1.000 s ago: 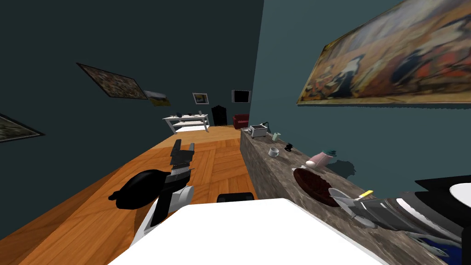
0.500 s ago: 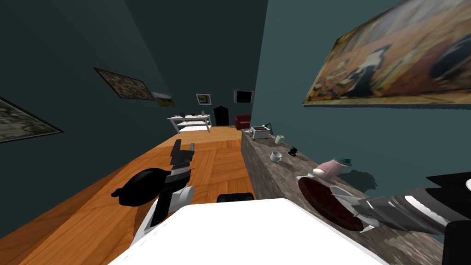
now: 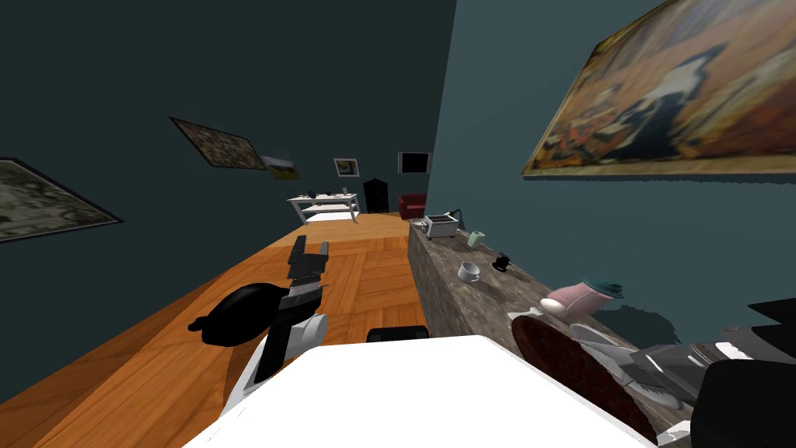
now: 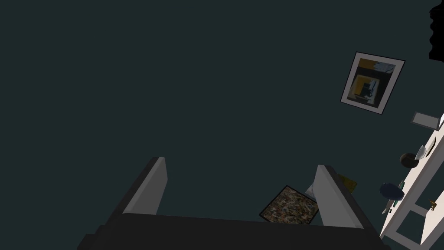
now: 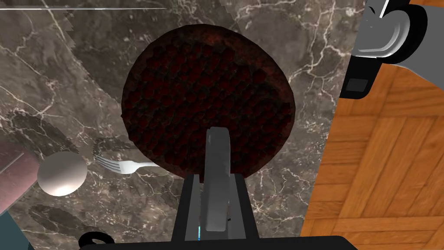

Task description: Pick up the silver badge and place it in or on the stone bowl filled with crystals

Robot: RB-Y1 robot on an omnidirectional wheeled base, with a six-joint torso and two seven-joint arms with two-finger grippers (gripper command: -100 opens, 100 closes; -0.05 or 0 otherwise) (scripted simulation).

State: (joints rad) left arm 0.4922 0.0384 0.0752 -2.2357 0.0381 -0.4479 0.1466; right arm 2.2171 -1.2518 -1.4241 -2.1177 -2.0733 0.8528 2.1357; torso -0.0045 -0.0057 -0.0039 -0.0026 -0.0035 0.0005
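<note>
Pincer status: right pincer (image 5: pixel 217 179) is clamped narrow on the silver badge (image 5: pixel 217 149), a thin grey disc seen edge-on, with both fingers pressing its flat faces. Badge stands upright between the fingers, its upper part reaching past the fingertips.

Position: badge hangs over the part of the rim nearest the pincer of the bowl (image 5: pixel 204 87), a round, dark reddish-brown bowl packed with dark red crystals. Contact between badge and crystals cannot be told.

Bowl sits on the table (image 5: pixel 78 56), dark marble with pale veins, running along the right wall. Fork (image 5: pixel 123 165) lies flat on the table just beside the bowl, tines pointing away from it. Pink vase (image 3: pixel 579 295) lies on its side just beyond the bowl, near the wall.

Farther along the table: white cup (image 3: pixel 468 271), small black object (image 3: pixel 502 263), green mug (image 3: pixel 476 239), toaster (image 3: pixel 441 225) at the far end.

Left pincer (image 4: pixel 240 162) is wide open, raised over the wooden floor (image 3: pixel 155 350) left of the table.
</note>
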